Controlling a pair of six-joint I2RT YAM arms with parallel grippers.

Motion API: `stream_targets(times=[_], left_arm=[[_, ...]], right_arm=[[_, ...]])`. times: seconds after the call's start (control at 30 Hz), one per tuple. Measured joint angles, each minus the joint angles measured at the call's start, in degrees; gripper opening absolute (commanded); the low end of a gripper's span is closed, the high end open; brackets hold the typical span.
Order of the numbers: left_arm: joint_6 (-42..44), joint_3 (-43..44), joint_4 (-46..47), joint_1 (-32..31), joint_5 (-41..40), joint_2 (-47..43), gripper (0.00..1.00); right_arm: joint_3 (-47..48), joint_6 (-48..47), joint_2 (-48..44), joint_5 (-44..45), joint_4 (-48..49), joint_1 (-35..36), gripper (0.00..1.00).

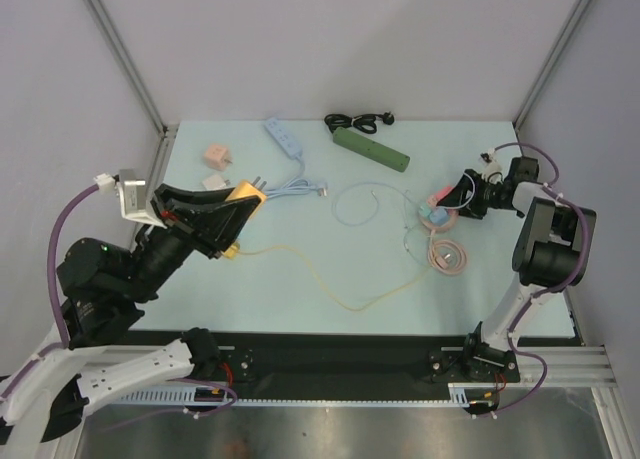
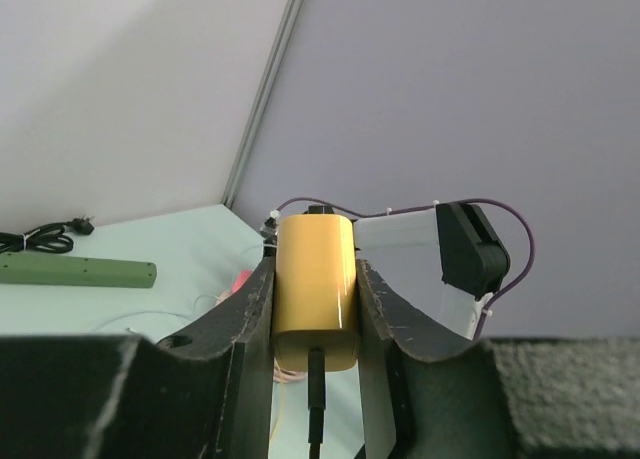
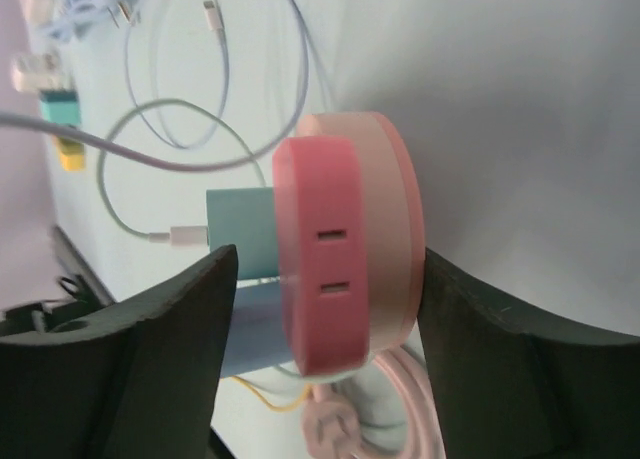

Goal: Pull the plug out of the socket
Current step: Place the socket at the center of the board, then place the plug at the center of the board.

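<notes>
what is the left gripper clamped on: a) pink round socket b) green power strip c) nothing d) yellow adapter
d: the left wrist view shows the left gripper pinching the yellow adapter by its sides, the green power strip lying apart from it.

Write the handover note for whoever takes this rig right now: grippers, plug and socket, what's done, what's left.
Grippers: the left gripper is shut on a yellow block that has a dark cable plugged into its near end. The right gripper has its jaws either side of the pink round socket; a firm clamp cannot be confirmed.
Things: the teal plug looks seated in the socket's flat face.
Done: the right arm is at the socket.
Left: the plug is not yet out. Probably steady the socket, then pull the teal plug free.
</notes>
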Motion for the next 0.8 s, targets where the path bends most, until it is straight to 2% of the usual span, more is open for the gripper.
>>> stream_targets(times=[0.13,0.3,0.5,0.6,0.7,0.8], left_arm=[[-0.5,-1.6,0.6,0.0,0.4,-0.3,0.00],[-0.7,-3.8,0.8,0.0,0.7,-0.4,0.00],[-1.0,-5.6,1.0,0.0,1.3,-0.3,0.00],[-1.0,-5.9,1.0,0.0,1.9,-0.3,0.00],[-1.0,-5.9,1.0,0.0,2.1,-0.3,0.00],[-1.0,-6.1,0.8,0.0,2.2,-0.5,0.00]], right_arm=[[2.2,-6.5,-1.9,2.0,-5.4,-1.4,0.89],[4.1,-13.9,-7.6,6.5,-11.0,-2.5,0.99],[4.3,-22.4,-17.4,11.8,-13.9,-3.0,1.00],[4.2,-29.6,-22.3,11.9,-15.8,-3.0,1.00],[3.7,-41.3,-27.3,8.7,-19.5,-3.2,1.00],[3.0,-60.7,-30.8,3.4,-28.9,-2.7,1.00]])
